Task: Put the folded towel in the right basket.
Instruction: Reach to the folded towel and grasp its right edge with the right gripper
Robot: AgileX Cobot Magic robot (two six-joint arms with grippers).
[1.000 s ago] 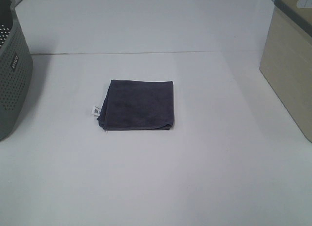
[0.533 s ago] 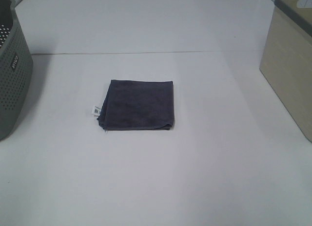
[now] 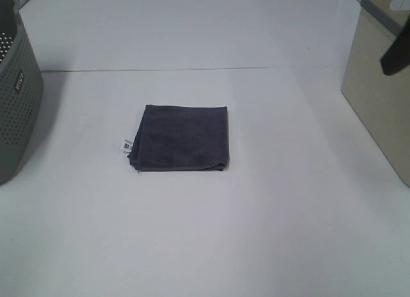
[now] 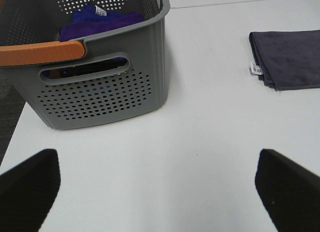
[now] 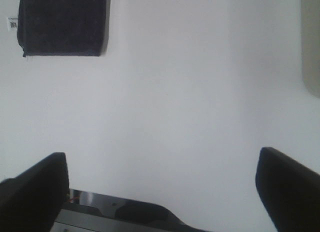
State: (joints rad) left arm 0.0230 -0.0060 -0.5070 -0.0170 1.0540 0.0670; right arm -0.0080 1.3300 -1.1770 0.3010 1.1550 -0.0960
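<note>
The folded dark grey towel (image 3: 182,138) lies flat in the middle of the white table, with a small white tag at its left edge. It also shows in the left wrist view (image 4: 292,59) and in the right wrist view (image 5: 62,23). The beige right basket (image 3: 378,92) stands at the table's right edge and shows in the right wrist view (image 5: 311,42). My left gripper (image 4: 160,192) is open and empty near the grey basket. My right gripper (image 5: 160,192) is open and empty above bare table, well away from the towel. A dark part of the right arm (image 3: 395,50) shows in front of the beige basket.
A grey perforated basket (image 3: 16,98) stands at the table's left edge. In the left wrist view it (image 4: 100,92) has an orange handle (image 4: 42,52) and holds blue and purple cloths (image 4: 100,19). A dark edge (image 5: 115,217) shows below the right gripper.
A dark part of the right arm has come into the exterior view at the right edge, in front of the beige basket. The towel has not moved.
</note>
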